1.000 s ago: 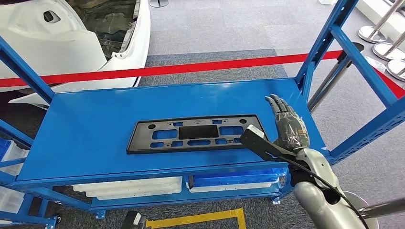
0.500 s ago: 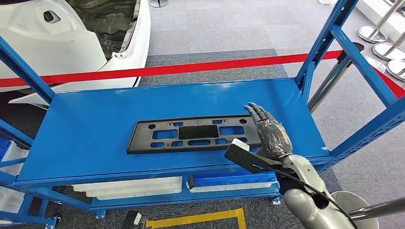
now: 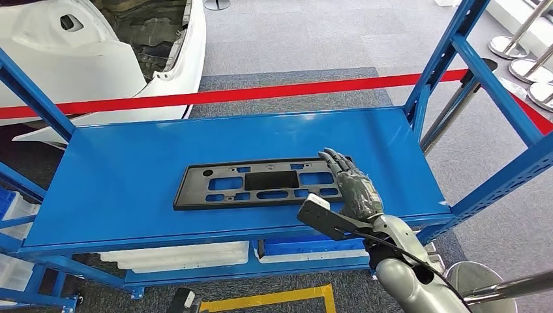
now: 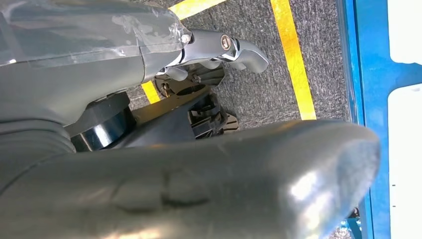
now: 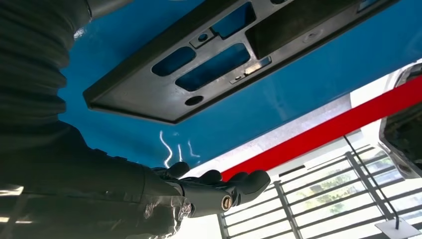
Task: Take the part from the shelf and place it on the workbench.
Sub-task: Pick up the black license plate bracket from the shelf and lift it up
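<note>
The part (image 3: 261, 182) is a flat black rectangular plate with several cut-outs, lying on the blue shelf (image 3: 130, 169) near its front edge. My right hand (image 3: 352, 186) reaches in from the lower right with fingers stretched out, over the plate's right end and holding nothing. The right wrist view shows the plate (image 5: 239, 59) close by, with a strip of blue shelf between it and the dark fingers (image 5: 219, 191). In the left wrist view, my left hand (image 4: 199, 184) hangs low over grey carpet; its fingers are in view, stretched out.
Blue shelf uprights (image 3: 469, 59) rise at the right and left. A red barrier tape (image 3: 261, 93) runs behind the shelf, with a white car body (image 3: 98, 45) beyond it. White bins (image 3: 176, 255) sit on the level below. Stanchion bases (image 3: 515, 45) stand at the far right.
My right hand has moved left along the shelf, from beside the plate's right end to over it. The plate has not moved.
</note>
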